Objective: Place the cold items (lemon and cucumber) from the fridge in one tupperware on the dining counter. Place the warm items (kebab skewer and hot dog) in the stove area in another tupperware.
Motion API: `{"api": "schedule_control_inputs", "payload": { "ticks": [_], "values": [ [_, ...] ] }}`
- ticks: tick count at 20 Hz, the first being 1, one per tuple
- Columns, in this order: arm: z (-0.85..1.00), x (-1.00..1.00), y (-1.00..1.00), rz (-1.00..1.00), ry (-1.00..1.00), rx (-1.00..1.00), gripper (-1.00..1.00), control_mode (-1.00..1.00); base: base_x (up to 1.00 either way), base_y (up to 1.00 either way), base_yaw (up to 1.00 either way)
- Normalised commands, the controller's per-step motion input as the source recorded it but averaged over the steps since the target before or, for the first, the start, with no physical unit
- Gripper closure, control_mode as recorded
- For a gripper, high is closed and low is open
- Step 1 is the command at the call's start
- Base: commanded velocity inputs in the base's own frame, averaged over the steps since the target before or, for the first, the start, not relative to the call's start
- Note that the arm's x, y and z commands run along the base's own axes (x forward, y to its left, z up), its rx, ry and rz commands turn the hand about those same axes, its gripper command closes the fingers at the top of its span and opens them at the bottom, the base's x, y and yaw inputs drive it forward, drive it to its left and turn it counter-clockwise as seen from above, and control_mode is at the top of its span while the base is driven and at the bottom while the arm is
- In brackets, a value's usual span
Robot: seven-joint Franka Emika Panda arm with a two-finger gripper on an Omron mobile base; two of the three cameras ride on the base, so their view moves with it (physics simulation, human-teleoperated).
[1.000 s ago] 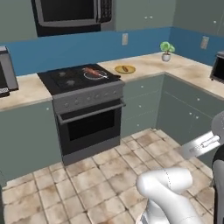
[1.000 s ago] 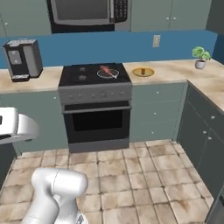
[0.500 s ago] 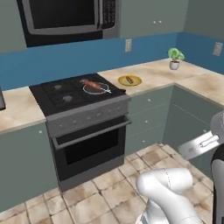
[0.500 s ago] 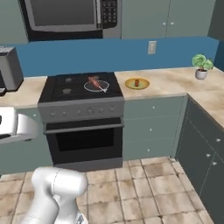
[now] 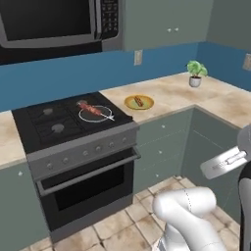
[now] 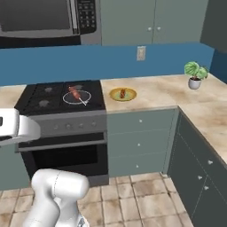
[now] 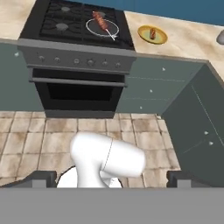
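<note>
A kebab skewer lies in a round pan on the black stove. To its right, a hot dog rests on a small yellow plate on the beige counter. My gripper is open and holds nothing. It hangs well back from the stove, above the tiled floor. Lemon, cucumber, fridge and tupperware are out of view.
A microwave hangs over the stove, and the oven door is shut. A potted plant stands where the counter turns and runs forward on the right. Tiled floor lies before the oven.
Both base views have shifted: the base has driven closer, so stove and counter look larger and the appliances at the far left have left the picture. The gripper stays open.
</note>
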Motion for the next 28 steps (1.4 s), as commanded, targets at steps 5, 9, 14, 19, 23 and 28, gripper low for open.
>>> {"api": "schedule_control_inputs", "payload": {
  "ticks": [5,9,14,19,23,28],
  "values": [
    [0.00,0.00,0.00,0.00,0.00,0.00,-1.00,1.00,0.76,-0.23,0.03],
    [0.00,0.00,0.00,0.00,0.00,0.00,-1.00,1.00,0.66,-0.25,0.19],
    [0.00,0.00,0.00,0.00,0.00,0.00,-1.00,1.00,0.58,-0.24,0.25],
    [0.00,0.00,0.00,0.00,0.00,0.00,-1.00,1.00,0.51,-0.53,0.29],
    [0.00,0.00,0.00,0.00,0.00,0.00,-1.00,1.00,0.60,-0.60,0.32],
    [0.00,0.00,0.00,0.00,0.00,0.00,-1.00,1.00,0.69,-0.41,0.24]
  ]
}}
